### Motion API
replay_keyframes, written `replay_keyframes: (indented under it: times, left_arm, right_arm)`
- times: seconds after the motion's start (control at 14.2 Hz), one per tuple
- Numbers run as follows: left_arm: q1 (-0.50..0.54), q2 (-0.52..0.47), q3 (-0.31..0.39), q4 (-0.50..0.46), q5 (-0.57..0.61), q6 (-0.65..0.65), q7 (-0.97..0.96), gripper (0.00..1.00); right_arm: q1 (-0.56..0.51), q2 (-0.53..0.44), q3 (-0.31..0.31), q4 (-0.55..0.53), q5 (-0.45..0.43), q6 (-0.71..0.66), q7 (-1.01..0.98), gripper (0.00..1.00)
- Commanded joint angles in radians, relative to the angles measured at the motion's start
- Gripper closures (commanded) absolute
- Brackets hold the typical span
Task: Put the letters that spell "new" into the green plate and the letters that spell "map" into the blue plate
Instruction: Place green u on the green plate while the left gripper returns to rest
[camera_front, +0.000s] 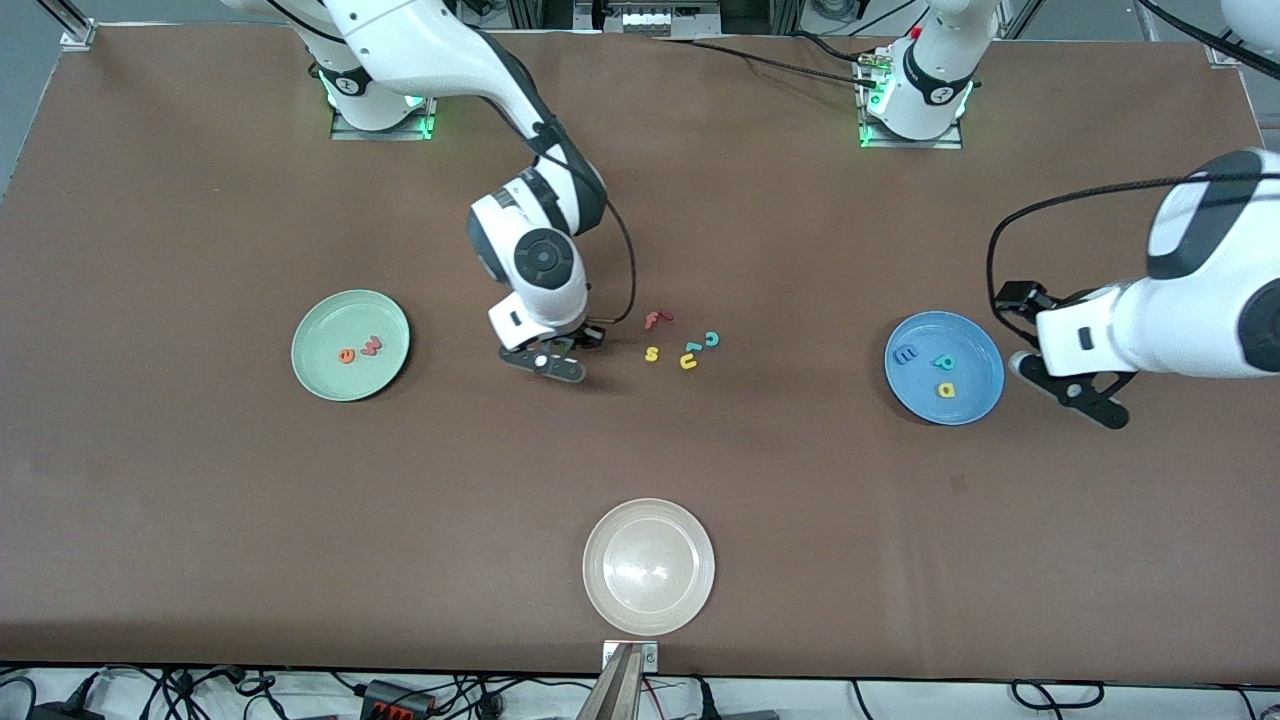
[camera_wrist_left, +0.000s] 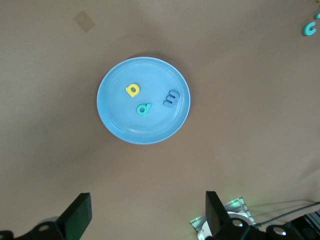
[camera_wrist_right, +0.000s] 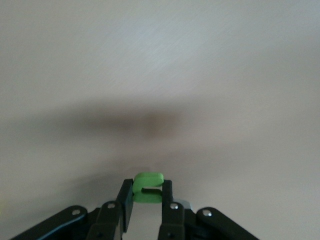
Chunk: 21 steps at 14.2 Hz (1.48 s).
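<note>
**Asker:** Plates first, please, starting nearest the front camera. What is on the table?

**Describer:** Nearest sits a whitish-beige plate, with no letters in it. Farther back, toward the right arm's end of the table, the green plate holds the orange "e" and the pinkish-red "w", side by side. Toward the left arm's end, the blue plate holds the blue "m", the teal "p" and the yellow "a".

**Asker:** So "map" is finished?

**Describer:** It appears so; all three letters lie inside the blue plate. "New" lacks only its "n".

**Asker:** Where is the "n"?

**Describer:** The right wrist view shows a green letter pinched between the closed fingers of the right gripper. Its shape is partly hidden, but it is likely the "n". That gripper hangs low over bare table, between the green plate and a cluster of leftover letters: a red "f", a yellow "s", a yellow "u" and a teal "c".

**Asker:** And the left arm?

**Describer:** The left gripper is moving high above the table near the blue plate, fingers spread wide, holding nothing.

**Asker:** What remains?

**Describer:** Probably just carrying the green letter to the green plate and releasing it.
</note>
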Motion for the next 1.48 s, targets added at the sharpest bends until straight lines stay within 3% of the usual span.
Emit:
replay_keyframes:
  times: [0.0, 0.07, 0.14, 0.28, 0.57, 0.85, 1.13, 1.27, 1.41]
  left_arm:
    - [-0.013, -0.004, 0.008, 0.103, -0.048, -0.07, -0.018, 0.0]
    - [-0.03, -0.039, 0.045, 0.114, -0.069, -0.064, -0.018, 0.0]
    - [-0.084, -0.069, 0.129, 0.118, -0.092, -0.067, -0.016, 0.0]
    - [-0.201, -0.139, 0.319, 0.115, -0.201, -0.062, -0.018, 0.0]
    - [-0.465, -0.263, 0.69, 0.054, -0.333, -0.014, -0.037, 0.0]
    - [-0.658, -0.452, 0.907, -0.18, -0.41, 0.189, -0.276, 0.0]
    - [-0.702, -0.572, 0.976, -0.36, -0.41, 0.462, -0.297, 0.0]
    - [-0.69, -0.572, 0.966, -0.353, -0.405, 0.45, -0.298, 0.0]
    - [-0.695, -0.564, 0.956, -0.328, -0.396, 0.326, -0.274, 0.0]
  right_arm:
    - [0.0, -0.096, -0.125, -0.063, -0.007, -0.112, -0.154, 0.89]
    - [0.0, -0.102, -0.174, -0.071, -0.007, -0.148, -0.243, 0.89]
    - [0.0, -0.108, -0.23, -0.085, -0.007, -0.176, -0.329, 0.89]
    - [-0.027, -0.137, -0.282, -0.155, -0.005, -0.177, -0.452, 0.89]
    - [-0.173, -0.186, -0.282, -0.272, -0.003, -0.169, -0.667, 0.89]
    - [-0.193, -0.225, -0.28, -0.362, 0.003, -0.135, -0.693, 0.89]
    - [-0.193, -0.216, -0.28, -0.393, 0.009, -0.086, -0.693, 0.88]
    - [-0.193, -0.203, -0.279, -0.396, 0.009, -0.075, -0.693, 0.87]
    - [-0.195, -0.19, -0.279, -0.398, 0.01, -0.063, -0.693, 0.75]
